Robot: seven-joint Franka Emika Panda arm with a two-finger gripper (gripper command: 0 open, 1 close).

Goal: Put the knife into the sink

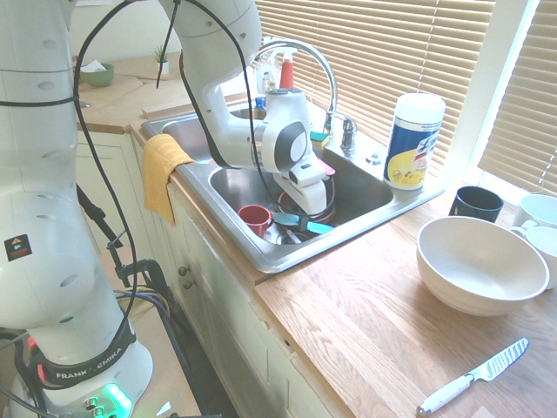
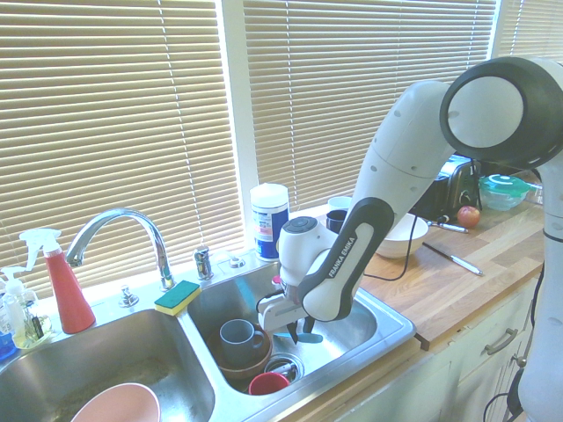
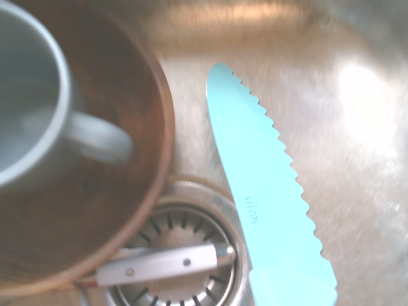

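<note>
"Going left to right in the second exterior view, why is everything where it is?"

"The pink bowl (image 2: 119,406) has one basin of the sink (image 2: 393,327) to itself. The sponge (image 2: 178,297) lies on the rim between basins, probably to be handy and drain. In the other basin, the mug (image 2: 237,341) sits inside the brown bowl (image 2: 230,374), which likely saves floor space, with the red cup (image 2: 268,383) just beside."

"And the gripper (image 2: 300,332)?"

"Closed on the knife (image 2: 315,338), low inside that same basin, right of the dishes. I'd say it's held low so that it can be let go gently rather than dropped. The open floor there seems the better spot; nearer the bowl, the blade could catch."

"What does each camera add?"

"The first exterior view has the yellow cloth (image 1: 163,160) draped over the front edge, out of sight in the second. The second shows the pink bowl, which the arm blocks in the first."

"And the wrist view?"

"The mug's handle, then a white-handled utensil (image 3: 159,264) across the drain (image 3: 175,220), then the knife's scalloped edge and a small printed number. Neither outside camera makes out those teeth. The wrist view doesn't show the grip itself, though; the outside ones settle that."
</note>
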